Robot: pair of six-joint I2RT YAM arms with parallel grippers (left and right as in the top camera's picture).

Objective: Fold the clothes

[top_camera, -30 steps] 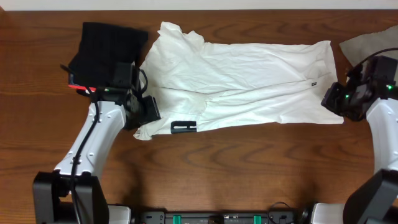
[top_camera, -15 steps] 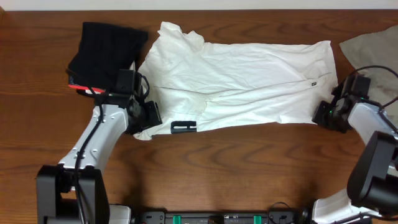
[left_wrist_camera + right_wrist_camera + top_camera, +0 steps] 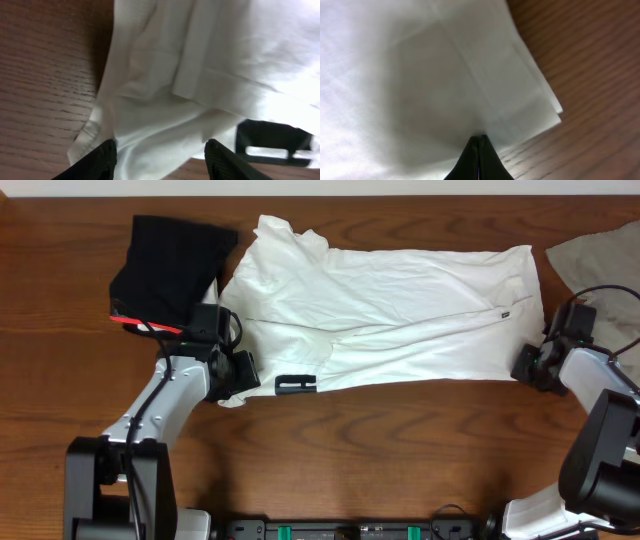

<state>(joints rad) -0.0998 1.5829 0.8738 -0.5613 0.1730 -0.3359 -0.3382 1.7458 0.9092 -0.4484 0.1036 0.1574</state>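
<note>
White T-shirt point(image 3: 400, 310) lies spread flat on the counter point(image 3: 400, 440). My left pincer point(image 3: 161, 152) is spread over its lower-left corner. My right pincer point(image 3: 480, 150) is pressed together at its right hem.

Wooden table point(image 3: 400, 442) bears white T-shirt point(image 3: 400, 310), black garment point(image 3: 170, 260), grey garment point(image 3: 600, 248).

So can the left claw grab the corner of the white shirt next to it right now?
Probably yes. The left claw is open right at that corner of the white shirt, fabric lying between its fingers, nothing in the way.
</note>
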